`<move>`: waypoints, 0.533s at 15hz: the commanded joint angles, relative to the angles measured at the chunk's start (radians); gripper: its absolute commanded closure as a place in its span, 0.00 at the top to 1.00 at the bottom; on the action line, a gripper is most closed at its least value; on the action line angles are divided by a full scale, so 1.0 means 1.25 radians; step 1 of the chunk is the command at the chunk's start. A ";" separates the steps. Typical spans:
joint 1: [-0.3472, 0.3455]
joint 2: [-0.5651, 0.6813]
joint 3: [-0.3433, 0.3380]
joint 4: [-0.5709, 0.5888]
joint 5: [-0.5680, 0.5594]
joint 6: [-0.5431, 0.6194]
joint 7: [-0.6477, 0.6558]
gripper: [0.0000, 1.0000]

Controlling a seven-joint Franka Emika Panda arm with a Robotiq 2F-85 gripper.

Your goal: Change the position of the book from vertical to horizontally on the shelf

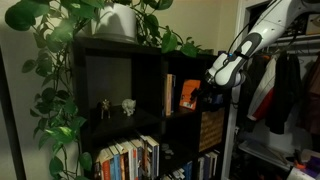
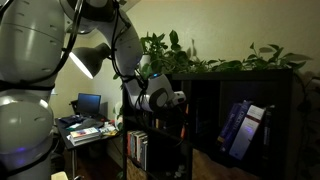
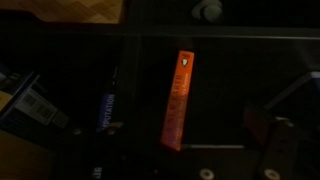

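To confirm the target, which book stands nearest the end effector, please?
The orange book in the upper cubby; the multi-coloured row sits lower, farther away.

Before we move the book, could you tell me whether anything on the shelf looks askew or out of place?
Only slightly: in an exterior view, the bluish books in an upper cubby of the shelf lean at a slant instead of standing straight. Nothing looks spilled or damaged.

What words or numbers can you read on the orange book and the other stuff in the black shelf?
No text can be read in any view.
Bright orange book: dark print along its spine, too blurred to read.
Row of multi-coloured book spines in the black cube shelf: too small to read.
White striped sticker: only bars show, blurred.
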 commanded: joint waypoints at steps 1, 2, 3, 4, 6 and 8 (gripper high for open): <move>0.035 0.040 -0.035 0.048 0.012 0.032 0.011 1.00; 0.046 0.044 -0.047 0.055 0.013 0.035 0.013 1.00; 0.055 0.049 -0.057 0.062 0.015 0.038 0.017 1.00; 0.067 0.057 -0.071 0.071 0.017 0.037 0.022 1.00; 0.087 0.069 -0.094 0.082 0.017 0.038 0.032 1.00; 0.105 0.080 -0.113 0.095 0.020 0.039 0.042 1.00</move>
